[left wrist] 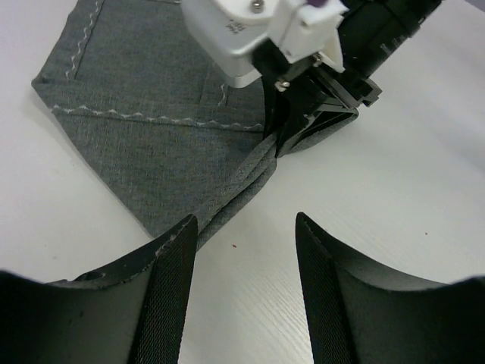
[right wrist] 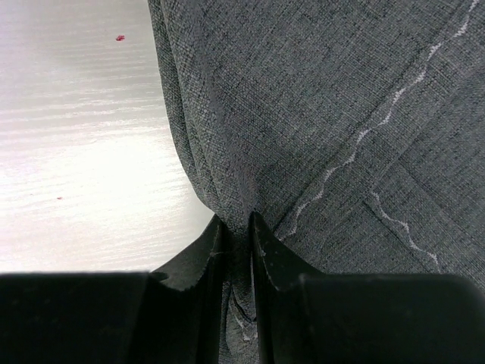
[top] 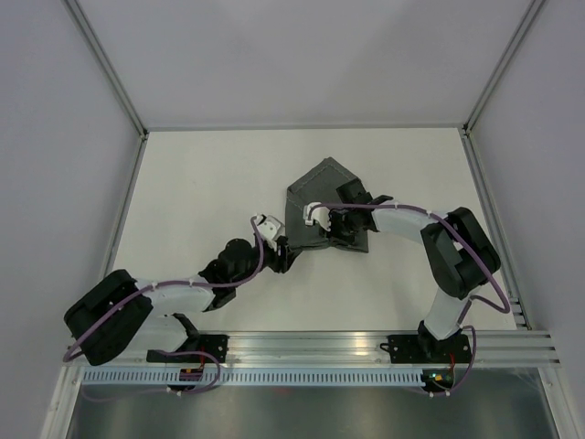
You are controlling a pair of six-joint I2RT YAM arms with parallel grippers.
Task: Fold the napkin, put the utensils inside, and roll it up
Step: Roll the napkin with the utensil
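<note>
Top view: napkin point(top: 320, 197) bunched, partly folded, mid-table point(top: 201, 183); right gripper point(top: 335, 229) on it, left gripper point(top: 281, 256) at its near-left edge. 
Left wrist: left gripper point(left wrist: 244, 220) spread, holding nothing — cloth ridge reached one fingertip. 
Right wrist showed the pinch — right gripper point(right wrist: 236, 220) clenched on napkin fold.

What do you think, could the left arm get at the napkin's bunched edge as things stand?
Probably yes: the left gripper is open, with the napkin's bunched edge beside one finger. The right gripper, shut on the napkin farther along, leaves this end free.
</note>
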